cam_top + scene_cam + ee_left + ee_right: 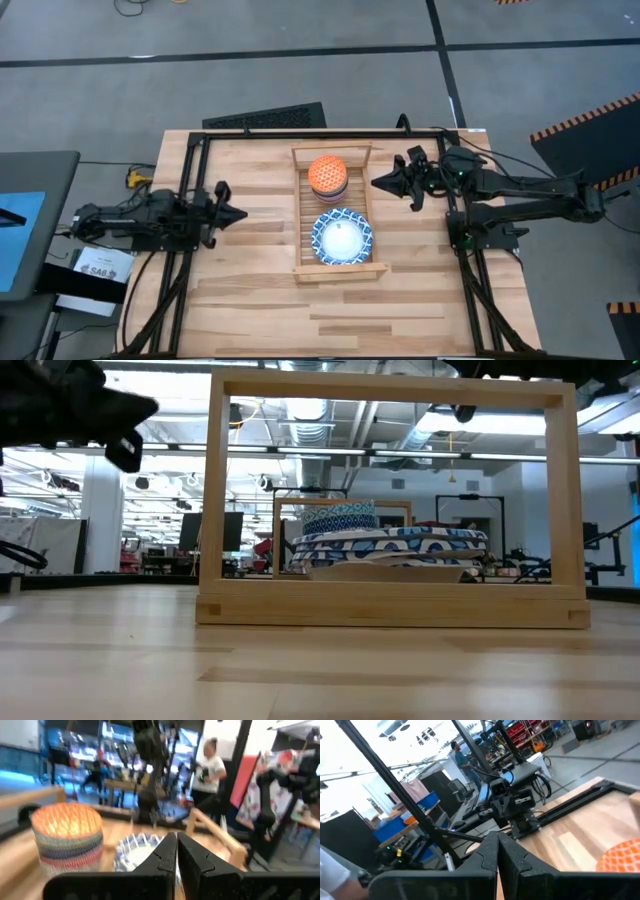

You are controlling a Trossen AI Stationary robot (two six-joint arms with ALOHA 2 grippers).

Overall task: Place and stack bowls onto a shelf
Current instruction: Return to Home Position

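both stacks sat on the shelf, with only the arms' return home left

the left gripper (240, 213) hung empty, fingers pressed together, well off the shelf's left rail. the right gripper (378, 183), likewise pressed together and empty, hung just beside the right rail. the return would go best, i judge, if each arm drew straight outward from the shelf (300, 215), so no finger clipped a rail or nudged a stack. the deep bowls (327, 174) stood nested at the shelf end level with the right gripper, a crosshatched orange one on top with striped rims beneath. the wide bowls (341, 238) sat stacked at the other end, with blue-patterned rims and a white centre.
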